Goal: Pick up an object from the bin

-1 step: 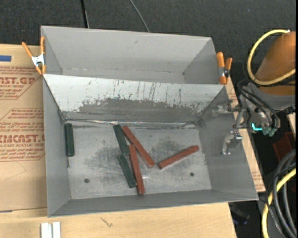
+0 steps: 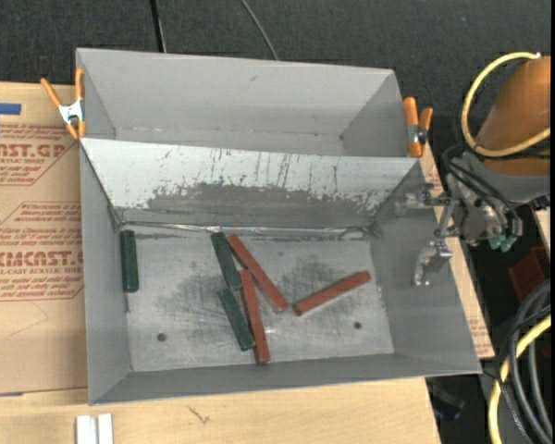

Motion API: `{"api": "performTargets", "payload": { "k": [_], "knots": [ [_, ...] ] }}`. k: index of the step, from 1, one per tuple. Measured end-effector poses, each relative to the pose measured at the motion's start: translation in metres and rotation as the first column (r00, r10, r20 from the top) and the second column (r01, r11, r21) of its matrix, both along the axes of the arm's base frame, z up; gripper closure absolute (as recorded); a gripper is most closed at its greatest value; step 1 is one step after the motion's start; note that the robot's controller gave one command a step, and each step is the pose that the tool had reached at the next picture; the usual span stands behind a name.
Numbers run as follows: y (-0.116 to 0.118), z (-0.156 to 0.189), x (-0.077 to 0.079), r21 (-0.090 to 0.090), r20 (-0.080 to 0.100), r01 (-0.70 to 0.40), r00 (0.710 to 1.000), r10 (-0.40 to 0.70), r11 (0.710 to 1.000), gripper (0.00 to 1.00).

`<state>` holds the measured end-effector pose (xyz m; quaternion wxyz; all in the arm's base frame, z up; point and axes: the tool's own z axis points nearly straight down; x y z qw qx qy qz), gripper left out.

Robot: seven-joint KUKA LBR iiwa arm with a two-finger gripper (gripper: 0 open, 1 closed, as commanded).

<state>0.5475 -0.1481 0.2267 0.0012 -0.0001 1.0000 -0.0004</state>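
The only lettering I can read is red print on the cardboard sheet (image 2: 37, 340) lying flat just left of the bin (image 2: 259, 109). The lines run slightly tilted, and the sheet's left edge cuts them off. Near the top stands a large "CAST.GP", its beginning missing. Lower down stands a large "CIACAST.", and directly beneath it, in smaller capitals, "LL-CAST ACRYLIC SHEET", again cut at the start. Under the upper word and between the two large ones run further small red lines, too fine for me to make out.
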Motion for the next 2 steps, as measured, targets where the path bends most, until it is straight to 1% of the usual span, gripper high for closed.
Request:
{"api": "performTargets", "payload": {
  "k": [1, 2],
  "knots": [
    [0.044, -0.089, 0.008, -0.001, 0.003, -0.073, 0.997, 0.073, 0.997, 0.00],
    [0.075, -0.082, 0.007, 0.001, -0.004, -0.140, 0.990, 0.140, 0.990, 0.00]
  ]
}}
